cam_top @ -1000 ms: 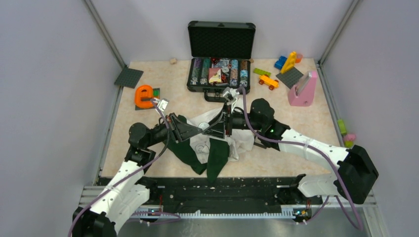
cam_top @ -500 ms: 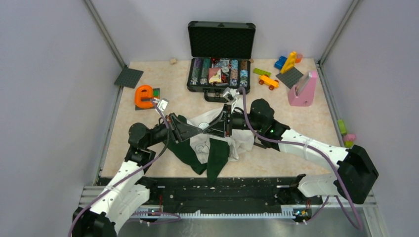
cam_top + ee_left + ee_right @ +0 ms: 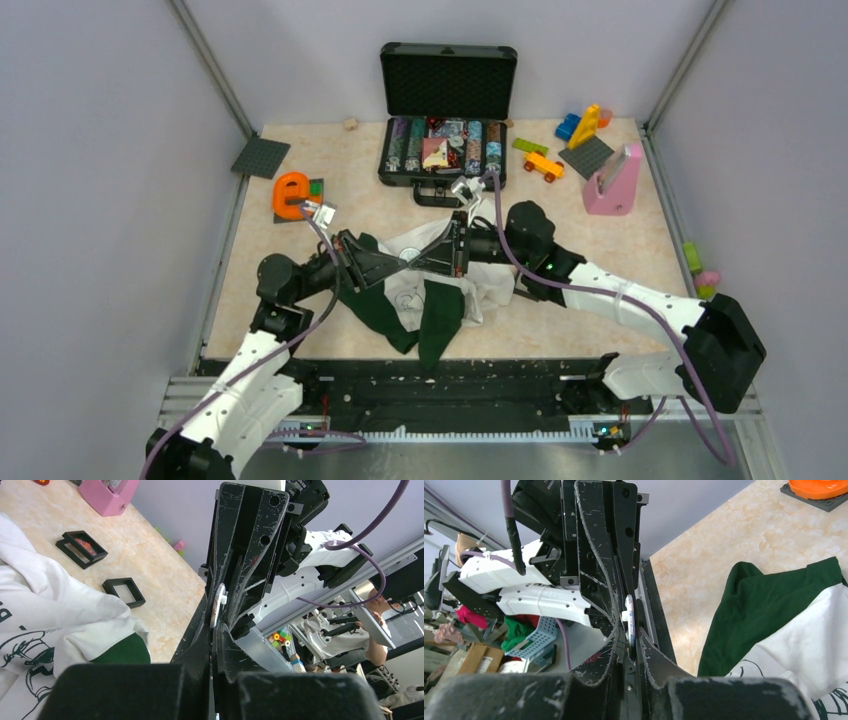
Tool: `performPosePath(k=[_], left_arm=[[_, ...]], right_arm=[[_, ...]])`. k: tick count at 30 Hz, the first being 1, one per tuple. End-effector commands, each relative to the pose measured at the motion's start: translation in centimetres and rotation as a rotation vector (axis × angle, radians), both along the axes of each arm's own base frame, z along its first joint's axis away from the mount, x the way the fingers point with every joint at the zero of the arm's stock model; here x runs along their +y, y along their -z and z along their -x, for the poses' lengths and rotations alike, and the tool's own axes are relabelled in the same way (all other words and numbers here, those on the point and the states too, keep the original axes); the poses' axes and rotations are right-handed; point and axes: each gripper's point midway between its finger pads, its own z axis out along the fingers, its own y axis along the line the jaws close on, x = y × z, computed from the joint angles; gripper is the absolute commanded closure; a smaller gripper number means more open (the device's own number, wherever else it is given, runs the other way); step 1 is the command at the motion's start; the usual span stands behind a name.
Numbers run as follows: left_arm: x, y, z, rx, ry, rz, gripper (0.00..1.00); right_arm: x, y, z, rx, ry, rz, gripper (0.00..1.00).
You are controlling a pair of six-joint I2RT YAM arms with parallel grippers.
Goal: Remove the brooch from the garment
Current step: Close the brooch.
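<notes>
Two sets of fingers meet tip to tip high over the garment, with almost no room left between them. The left gripper reaches in from the left and the right gripper from the right. The left jaws are pressed fully together and pinch one edge of the brooch. It is a small flat piece seen edge-on, pale with a reddish rim, held clear of the cloth. The right jaws stand at a narrow gap with the brooch's other end between them; whether both pads press on it I cannot tell.

Beneath them the green and white garment lies crumpled at the near middle of the beige table, with bare surface to its left and right. Farther back stand an open black case, an orange letter "e" at the left and a pink stand at the right. Grey walls close three sides.
</notes>
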Motion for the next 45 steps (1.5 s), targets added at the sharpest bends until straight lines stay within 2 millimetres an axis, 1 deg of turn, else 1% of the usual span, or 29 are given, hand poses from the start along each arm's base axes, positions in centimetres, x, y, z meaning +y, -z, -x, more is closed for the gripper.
performPosePath(k=[1, 5, 13, 15, 18, 24, 29, 34, 39, 43, 45], left_arm=[[0.2, -0.8, 0.8, -0.086, 0.005, 0.013, 1.00], [0.3, -0.6, 0.9, -0.098, -0.007, 0.027, 1.00], [0.6, -0.8, 0.8, -0.119, -0.041, 0.035, 1.00], [0.7, -0.9, 0.9, -0.124, -0.048, 0.037, 1.00], [0.7, -1.1, 0.9, -0.131, -0.049, 0.037, 1.00], [0.8, -1.0, 1.2, -0.152, -0.042, 0.040, 1.00], [0.7, -1.2, 1.6, -0.176, -0.026, 0.040, 1.00], [0.8, -1.6, 1.9, -0.204, -0.021, 0.043, 1.00], [0.8, -1.8, 2.3, -0.219, -0.012, 0.045, 1.00], [0.9, -2.2, 3.0, -0.228, 0.001, 0.054, 1.00], [1.0, -2.2, 3.1, -0.233, -0.007, 0.060, 1.00]], right_arm=[[-0.4, -1.5, -1.5, -0.014, 0.098, -0.049, 0.89], [-0.5, -1.2, -2.1, 0.006, 0.135, -0.051, 0.89], [-0.4, -1.1, -2.8, 0.016, 0.171, -0.058, 0.88], [-0.3, -0.7, -3.0, 0.022, 0.171, -0.045, 0.88], [0.0, -0.3, -3.1, 0.030, 0.163, -0.024, 0.89], [0.3, -1.0, -2.9, 0.022, 0.141, -0.047, 0.90], [0.3, -0.6, -3.2, 0.056, 0.159, -0.028, 0.90], [0.4, -0.5, -3.2, 0.094, 0.159, -0.036, 0.91], [0.2, -0.1, -3.8, 0.132, 0.180, -0.021, 0.93], [-0.8, 0.3, -4.8, 0.194, 0.216, -0.055, 0.96], [-1.0, 0.3, -5.1, 0.209, 0.224, -0.067, 0.96]])
